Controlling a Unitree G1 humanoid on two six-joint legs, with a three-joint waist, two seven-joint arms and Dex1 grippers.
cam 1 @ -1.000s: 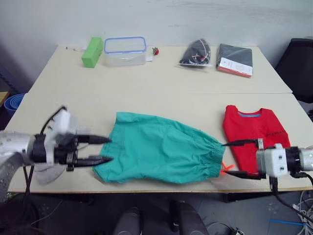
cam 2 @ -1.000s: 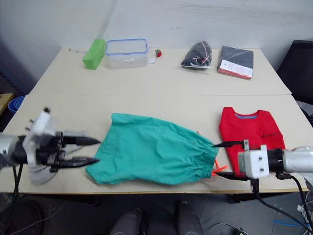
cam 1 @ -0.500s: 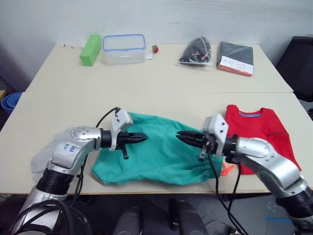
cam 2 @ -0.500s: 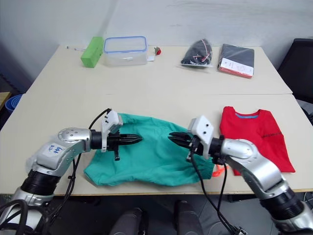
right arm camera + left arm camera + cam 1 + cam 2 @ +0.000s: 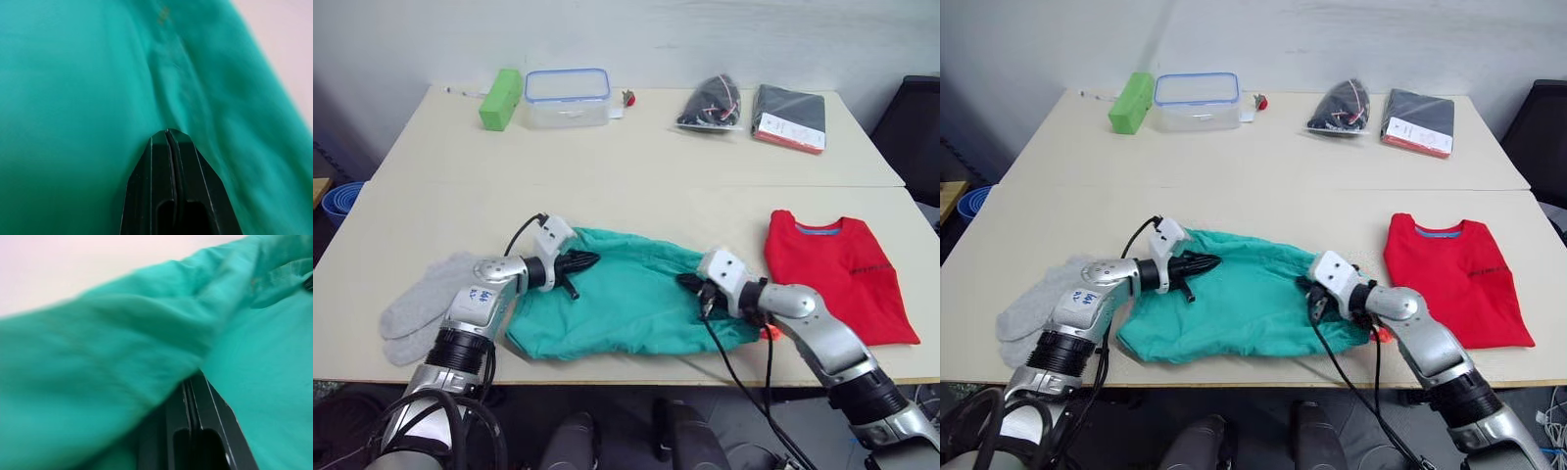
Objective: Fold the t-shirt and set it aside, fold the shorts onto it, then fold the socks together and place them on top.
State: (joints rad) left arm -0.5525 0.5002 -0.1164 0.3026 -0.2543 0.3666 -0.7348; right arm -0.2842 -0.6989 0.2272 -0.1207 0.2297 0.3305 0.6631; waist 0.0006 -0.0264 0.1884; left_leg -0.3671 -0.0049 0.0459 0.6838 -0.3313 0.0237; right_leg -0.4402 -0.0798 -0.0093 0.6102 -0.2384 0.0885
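Observation:
The teal shorts (image 5: 626, 305) lie spread across the near table, an orange drawstring end (image 5: 766, 333) showing at their right. My left gripper (image 5: 579, 260) is shut at their far left edge, where cloth drapes over its fingertips (image 5: 195, 396). My right gripper (image 5: 690, 284) is shut low on the waistband side, and a ridge of cloth runs from its fingertips (image 5: 167, 147). To the right, apart from the shorts, the red t-shirt (image 5: 837, 276) lies flat. The grey socks (image 5: 419, 308) lie side by side at the left, near the front edge.
Along the far table stand a green block (image 5: 498, 99), a clear box with a blue lid (image 5: 566, 97), a black bundle in a bag (image 5: 710, 103) and a dark flat packet (image 5: 789, 117). A blue tub (image 5: 337, 201) sits off the left edge.
Both grippers went from open at the shorts' ends to over the cloth, then sank onto it and shut. The left arm now uncovers the socks.

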